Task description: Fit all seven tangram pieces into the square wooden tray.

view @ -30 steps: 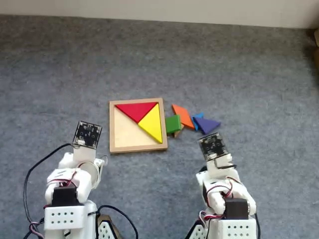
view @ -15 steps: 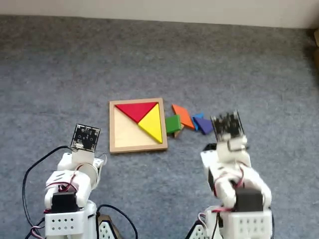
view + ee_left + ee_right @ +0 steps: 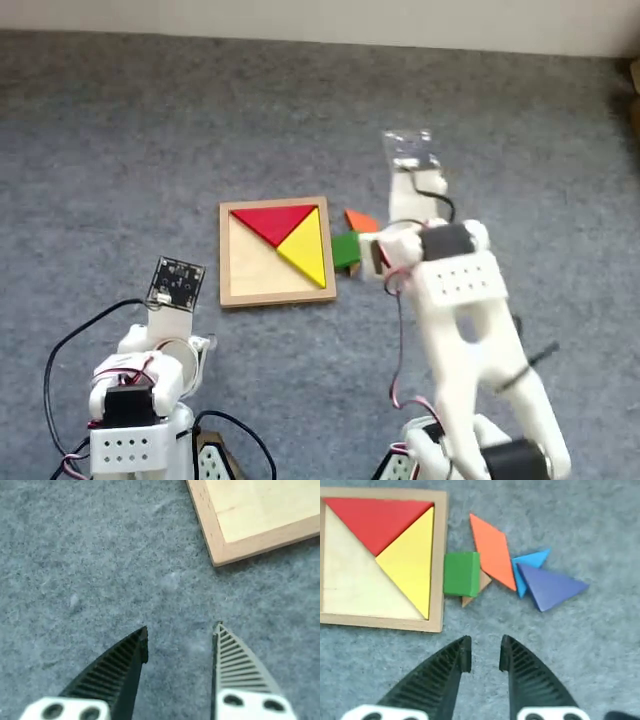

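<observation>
Swung up and forward since a second ago with the right arm (image 3: 455, 280), over loose pieces (image 3: 547, 587) beside the tray's (image 3: 226, 262) right edge. Two of seven seated: red triangle (image 3: 272, 222), yellow triangle (image 3: 305, 255). Next, likely a descent onto the green square (image 3: 462, 573), touching that edge. Right gripper (image 3: 485, 652) narrowly parted, empty, above carpet (image 3: 120, 130); left gripper (image 3: 180, 635) wide apart, empty, off tray's near-left corner.

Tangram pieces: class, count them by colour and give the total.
Red piece: 1
Yellow piece: 1
Green piece: 1
Orange piece: 1
Light blue piece: 1
Purple piece: 1
Tan piece: 1
Total: 7
</observation>
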You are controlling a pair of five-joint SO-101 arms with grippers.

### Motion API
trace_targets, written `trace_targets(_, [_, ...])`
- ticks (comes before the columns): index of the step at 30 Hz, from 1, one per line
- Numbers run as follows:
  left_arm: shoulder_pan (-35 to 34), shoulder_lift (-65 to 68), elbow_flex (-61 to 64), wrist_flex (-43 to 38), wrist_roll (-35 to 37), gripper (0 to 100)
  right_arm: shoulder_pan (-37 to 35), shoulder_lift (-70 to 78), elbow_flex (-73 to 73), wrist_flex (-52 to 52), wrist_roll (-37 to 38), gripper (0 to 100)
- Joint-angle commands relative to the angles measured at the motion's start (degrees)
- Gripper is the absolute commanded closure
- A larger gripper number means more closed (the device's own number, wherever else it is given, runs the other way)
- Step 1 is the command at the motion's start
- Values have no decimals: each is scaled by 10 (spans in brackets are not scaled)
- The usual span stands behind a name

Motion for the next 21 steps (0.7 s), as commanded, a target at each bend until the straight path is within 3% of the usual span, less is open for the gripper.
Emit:
trace_targets(1, [-3, -24, 11, 11, 4, 786, -28, 49, -55, -16, -8, 890])
trace_targets(13, [-3, -24, 11, 11, 4, 786, -36, 181, -60, -125, -8, 890])
trace_targets(21, [-6, -25, 11, 12, 4, 786, -38, 193, -61, -140, -8, 890])
